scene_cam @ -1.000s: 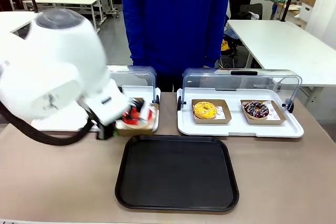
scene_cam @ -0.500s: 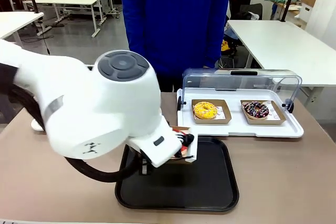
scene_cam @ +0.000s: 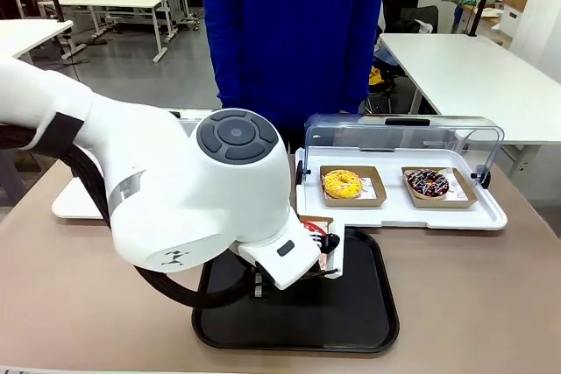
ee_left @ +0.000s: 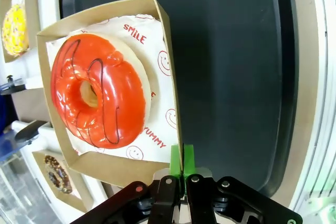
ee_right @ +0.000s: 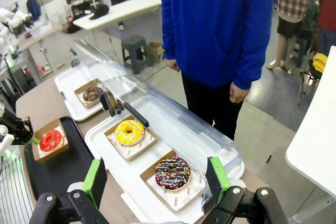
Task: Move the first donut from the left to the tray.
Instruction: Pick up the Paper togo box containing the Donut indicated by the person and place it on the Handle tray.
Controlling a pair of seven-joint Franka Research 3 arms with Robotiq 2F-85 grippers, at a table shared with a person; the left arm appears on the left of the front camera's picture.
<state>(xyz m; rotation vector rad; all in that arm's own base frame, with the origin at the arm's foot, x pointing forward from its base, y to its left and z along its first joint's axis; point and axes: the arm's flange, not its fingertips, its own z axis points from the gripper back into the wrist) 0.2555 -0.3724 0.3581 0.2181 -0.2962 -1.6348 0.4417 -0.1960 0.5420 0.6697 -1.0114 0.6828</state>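
Pinching the wall of the small cardboard tray [ee_left: 113, 163], the left tool [ee_left: 181, 157] is closed on it over the black tray [ee_left: 231, 66]. The red donut [ee_left: 100, 90] is carried inside, on white paper. The right tool [ee_right: 157, 179] is spread wide, empty.

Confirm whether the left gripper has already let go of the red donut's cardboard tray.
No, the left gripper has its green pads shut on the wall of the cardboard tray holding the red donut over the black tray.
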